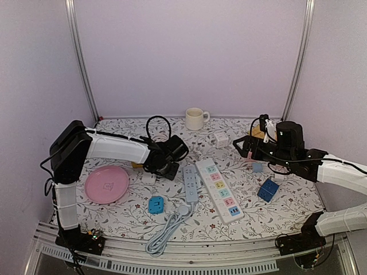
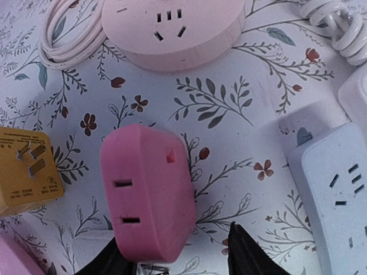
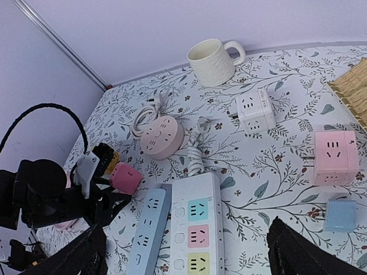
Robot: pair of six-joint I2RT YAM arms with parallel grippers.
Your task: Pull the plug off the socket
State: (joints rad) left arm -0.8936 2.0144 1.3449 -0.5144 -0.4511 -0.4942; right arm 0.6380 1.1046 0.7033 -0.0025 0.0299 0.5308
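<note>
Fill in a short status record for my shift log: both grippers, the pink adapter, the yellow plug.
left gripper: open, fingers either side of the pink adapter, one finger clear of it
right gripper: open, nothing between its fingers
pink adapter: on the table, slots empty
yellow plug: beside the adapter, apart from it, prongs showing

I'm seeing soft, even, faintly violet light falling from overhead, with shadows barely forming; up close the pink plug [image 2: 149,195] is blurring slightly.
</note>
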